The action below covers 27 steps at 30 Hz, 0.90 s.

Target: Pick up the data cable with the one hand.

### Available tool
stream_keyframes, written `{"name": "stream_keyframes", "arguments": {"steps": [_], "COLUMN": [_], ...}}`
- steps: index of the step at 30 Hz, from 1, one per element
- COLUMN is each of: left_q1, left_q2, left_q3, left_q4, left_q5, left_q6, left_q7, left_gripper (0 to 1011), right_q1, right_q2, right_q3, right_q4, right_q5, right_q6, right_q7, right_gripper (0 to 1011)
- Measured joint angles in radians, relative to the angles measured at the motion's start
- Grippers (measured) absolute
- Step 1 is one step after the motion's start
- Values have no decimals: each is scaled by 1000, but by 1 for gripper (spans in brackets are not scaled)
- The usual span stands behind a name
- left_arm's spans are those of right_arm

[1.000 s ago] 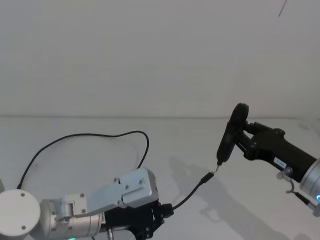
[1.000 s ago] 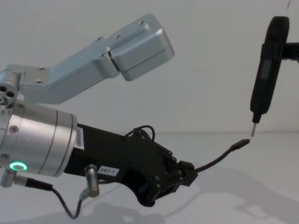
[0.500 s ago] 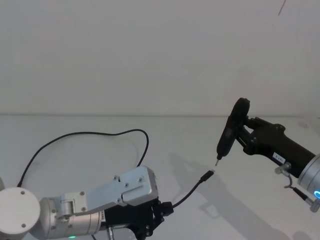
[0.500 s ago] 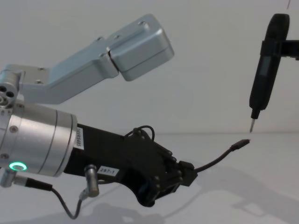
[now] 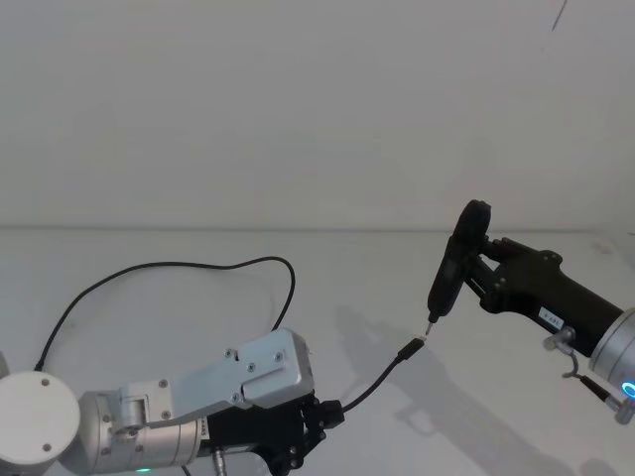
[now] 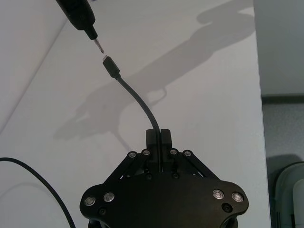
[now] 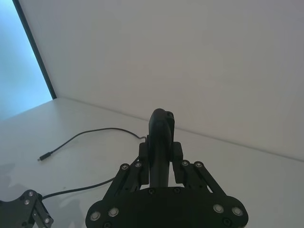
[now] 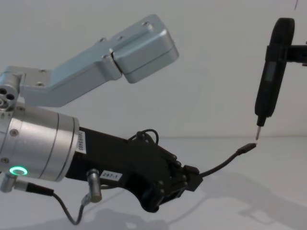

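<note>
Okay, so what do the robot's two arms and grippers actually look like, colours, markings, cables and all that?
Both nearly match: a fat silver cylinder with a ring light, green on the left and blue on the right, then a black plastic two-jaw gripper with silver screws and a small white label. The left gripper carries a grey boxy bracket above it and a thin grey wire beneath. The right gripper has a similar wire.

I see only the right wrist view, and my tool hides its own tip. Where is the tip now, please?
Observer: The metal tip of the pen-shaped tool, held in the right hand, hangs just above the data cable's plug, with a small gap between them.
Operator: Is the plug lying on the table?
Observer: No. The left hand is shut on the data cable and holds the plug end up in the air.
Operator: Does it grip at the plug itself?
Observer: No. A short curved stretch of cable runs free between the hand and the plug.
</note>
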Motion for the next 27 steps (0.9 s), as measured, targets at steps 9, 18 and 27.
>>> {"name": "stream_keyframes", "arguments": {"steps": [9, 18, 27], "left_q1": [0, 0, 0], "left_q2": [0, 0, 0], "left_q3": [0, 0, 0], "left_q4": [0, 0, 0], "left_q5": [0, 0, 0], "left_q6": [0, 0, 0], "left_q7": [0, 0, 0], "left_gripper": [53, 53, 53], "right_q1": [3, 8, 12], "right_q2": [7, 13, 19], "right_q3": [-9, -17, -24], "right_q4": [3, 8, 10], "right_q5": [0, 2, 8], "right_q6": [-2, -3, -2], "right_q7": [-8, -17, -23], "right_gripper": [279, 279, 279]}}
